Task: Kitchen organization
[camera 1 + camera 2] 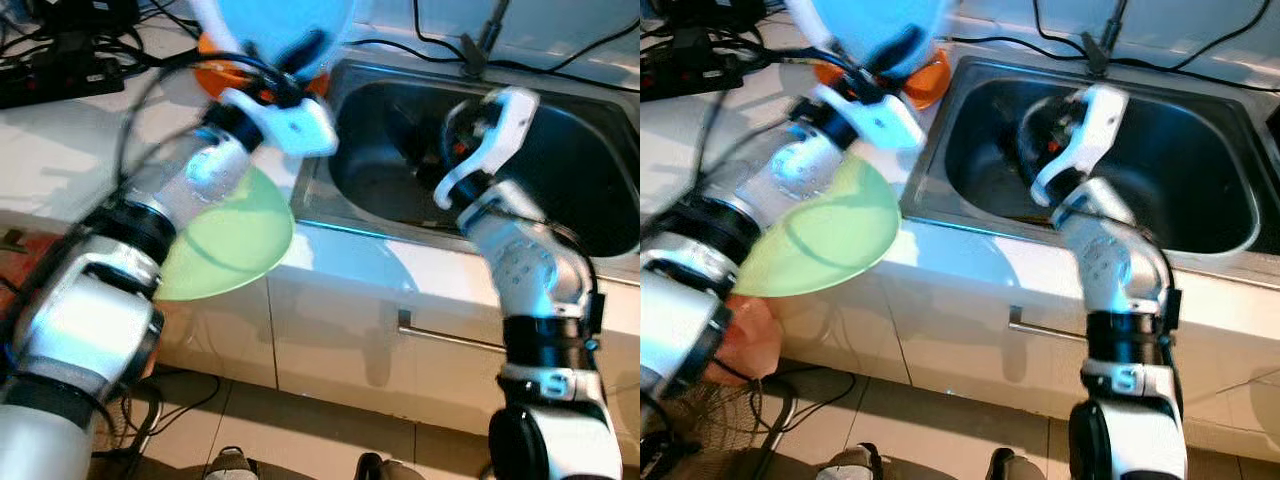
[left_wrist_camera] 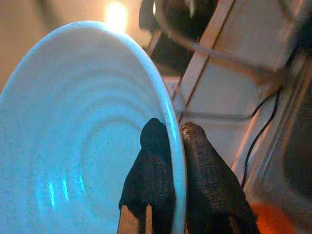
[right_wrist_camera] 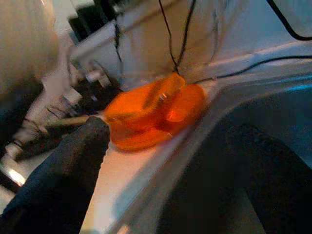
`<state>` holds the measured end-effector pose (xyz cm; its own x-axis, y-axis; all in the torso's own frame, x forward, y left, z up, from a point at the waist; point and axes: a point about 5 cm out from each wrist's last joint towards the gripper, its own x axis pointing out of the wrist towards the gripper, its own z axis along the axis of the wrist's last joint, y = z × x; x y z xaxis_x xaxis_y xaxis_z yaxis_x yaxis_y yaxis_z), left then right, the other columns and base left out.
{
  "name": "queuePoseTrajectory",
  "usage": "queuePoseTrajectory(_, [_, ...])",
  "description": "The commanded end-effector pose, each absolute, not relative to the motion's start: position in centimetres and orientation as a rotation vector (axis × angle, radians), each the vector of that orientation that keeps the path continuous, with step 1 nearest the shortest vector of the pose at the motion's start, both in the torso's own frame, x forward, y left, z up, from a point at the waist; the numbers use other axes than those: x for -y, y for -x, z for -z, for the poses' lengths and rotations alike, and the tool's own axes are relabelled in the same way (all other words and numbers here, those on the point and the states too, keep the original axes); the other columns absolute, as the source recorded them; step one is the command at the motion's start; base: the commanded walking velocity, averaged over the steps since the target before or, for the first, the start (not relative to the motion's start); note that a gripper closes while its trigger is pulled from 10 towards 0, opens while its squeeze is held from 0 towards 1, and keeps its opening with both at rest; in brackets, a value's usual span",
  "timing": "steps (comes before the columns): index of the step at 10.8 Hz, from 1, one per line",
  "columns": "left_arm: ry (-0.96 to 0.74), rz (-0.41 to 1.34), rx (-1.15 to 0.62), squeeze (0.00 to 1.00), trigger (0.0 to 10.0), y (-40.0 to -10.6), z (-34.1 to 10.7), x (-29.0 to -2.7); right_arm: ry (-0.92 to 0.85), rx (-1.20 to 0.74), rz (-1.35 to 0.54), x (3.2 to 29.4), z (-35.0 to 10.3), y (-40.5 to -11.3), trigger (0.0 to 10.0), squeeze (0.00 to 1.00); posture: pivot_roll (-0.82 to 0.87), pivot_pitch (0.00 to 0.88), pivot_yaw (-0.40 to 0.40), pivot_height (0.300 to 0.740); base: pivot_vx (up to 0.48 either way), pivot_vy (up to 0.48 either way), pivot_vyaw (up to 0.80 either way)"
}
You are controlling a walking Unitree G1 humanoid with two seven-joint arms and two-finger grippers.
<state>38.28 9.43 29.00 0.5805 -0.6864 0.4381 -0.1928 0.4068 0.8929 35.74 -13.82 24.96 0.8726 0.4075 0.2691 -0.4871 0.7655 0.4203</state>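
A pale blue ridged plate is pinched at its rim by the left gripper, one black finger on each face, and held raised above the white counter beside the sink's left edge. Just beyond that gripper, orange dishes lie on the counter by the sink corner. A light green bowl overhangs the counter edge below the left forearm. The right gripper hangs over the steel sink basin; whether its fingers are parted cannot be told.

No readable text, labels or numbers
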Motion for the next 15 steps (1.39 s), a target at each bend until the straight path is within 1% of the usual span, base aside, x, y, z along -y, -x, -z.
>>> queuePoseTrajectory(1, [-1.123, 0.400, 0.985, 0.00, 0.0, -37.9, -29.8, -8.7, -0.546, 0.218, -0.498, 14.6, -26.3, -35.5, 10.0, 0.00, 0.08, 0.093, -0.035, 0.740, 0.000, 0.000, 0.00])
queuePoseTrajectory(2, [-1.151, 0.420, 0.928, 0.00, 0.0, -38.3, -28.7, -8.6, -0.629, 0.285, -0.541, 14.9, -27.5, -35.1, 10.0, 0.00, 0.07, 0.085, -0.030, 0.740, 0.000, 0.000, 0.00])
queuePoseTrajectory(3, [-1.175, 0.443, 0.885, 0.00, 0.0, -38.4, -27.8, -8.5, -0.659, 0.323, -0.564, 15.0, -28.3, -34.8, 10.0, 0.00, 0.07, 0.081, -0.030, 0.740, 0.000, 0.000, 0.00])
queuePoseTrajectory(4, [-1.154, 0.495, 0.831, 0.00, 0.0, -38.6, -27.3, -8.4, -0.672, 0.358, -0.589, 14.9, -29.1, -34.5, 10.0, 0.00, 0.07, 0.079, -0.029, 0.740, 0.000, 0.000, 0.00])
queuePoseTrajectory(5, [-1.172, 0.511, 0.800, 0.00, 0.0, -38.6, -26.3, -8.5, -0.682, 0.377, -0.605, 14.9, -29.6, -34.2, 10.0, 0.00, 0.06, 0.077, -0.028, 0.740, 0.000, 0.000, 0.00])
queuePoseTrajectory(7, [-1.199, 0.524, 0.792, 0.00, 0.0, -38.6, -25.8, -8.4, -0.672, 0.370, -0.610, 14.8, -29.8, -34.2, 10.0, 0.00, 0.07, 0.077, -0.031, 0.740, 0.000, 0.000, 0.00])
queuePoseTrajectory(8, [-1.220, 0.547, 0.823, 0.00, 0.0, -38.3, -25.9, -8.0, -0.658, 0.352, -0.604, 14.6, -29.5, -34.3, 10.0, 0.00, 0.07, 0.075, -0.032, 0.740, 0.000, 0.000, 0.00])
queuePoseTrajectory(11, [-1.212, 0.601, 0.866, 0.00, 0.0, -37.8, -26.0, -6.5, -0.544, 0.282, -0.595, 13.5, -28.6, -34.6, 10.0, 0.00, 0.08, 0.074, -0.034, 0.740, 0.000, 0.000, 0.00])
queuePoseTrajectory(14, [-1.201, 0.611, 0.866, 0.00, 0.0, -37.6, -25.7, -6.1, -0.473, 0.230, -0.561, 13.0, -28.1, -35.0, 10.0, 0.00, 0.08, 0.078, -0.035, 0.740, 0.000, 0.000, 0.00])
queuePoseTrajectory(15, [-1.198, 0.617, 0.870, 0.00, 0.0, -37.5, -25.6, -6.0, -0.448, 0.210, -0.526, 13.1, -27.8, -35.3, 2.2, 0.00, 0.08, 0.079, -0.038, 0.740, 0.000, 0.000, 0.00])
